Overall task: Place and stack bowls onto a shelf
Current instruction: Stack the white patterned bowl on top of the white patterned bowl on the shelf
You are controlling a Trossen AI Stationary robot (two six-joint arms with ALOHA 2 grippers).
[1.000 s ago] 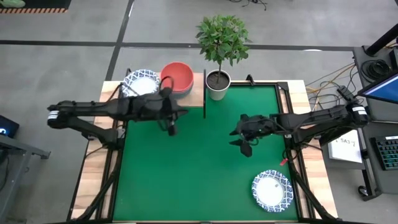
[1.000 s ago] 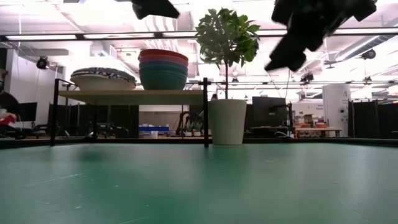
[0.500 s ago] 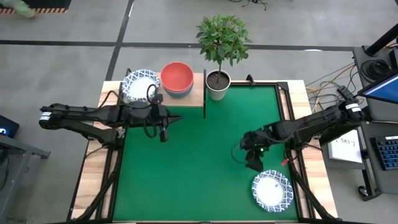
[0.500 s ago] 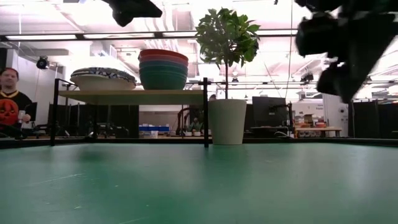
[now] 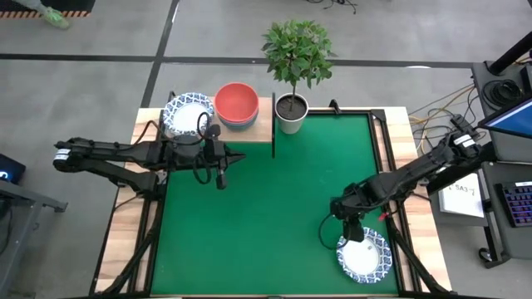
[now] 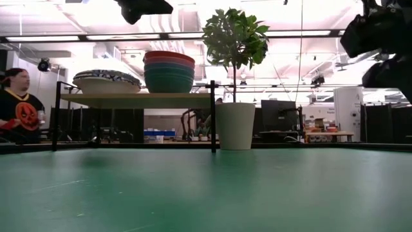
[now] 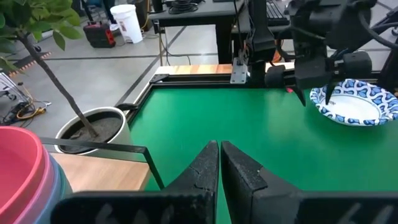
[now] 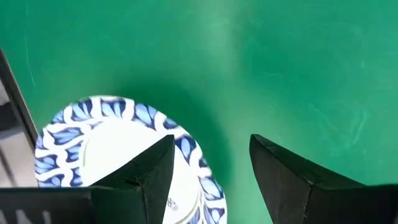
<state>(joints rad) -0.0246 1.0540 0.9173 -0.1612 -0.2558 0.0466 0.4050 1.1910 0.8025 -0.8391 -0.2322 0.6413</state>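
The wooden shelf (image 5: 263,126) stands at the table's far left. On it sit a stack of plain bowls (image 5: 236,103) with a red one on top and a stack of white blue-rimmed bowls (image 5: 188,112). One more white bowl with a blue-patterned rim (image 5: 364,254) rests bottom down on the green mat near the near right corner. My right gripper (image 8: 208,155) hangs open above that bowl's rim (image 8: 186,146), pointing steeply down, one finger over the rim and one over the mat. My left gripper (image 7: 219,148) is shut and holds nothing, in the air in front of the shelf.
A white plant pot (image 5: 292,112) with a leafy plant stands right beside the shelf's right end. The green mat (image 5: 266,208) covers the table's middle. A person (image 6: 16,96) shows beyond the table's far left in the low view.
My right gripper has swung from the mat's middle toward the near right corner, sunk, and tipped from nearly level to steeply downward over the lone bowl, staying open. My left gripper has drawn back a little from the shelf toward the table's left edge, staying shut.
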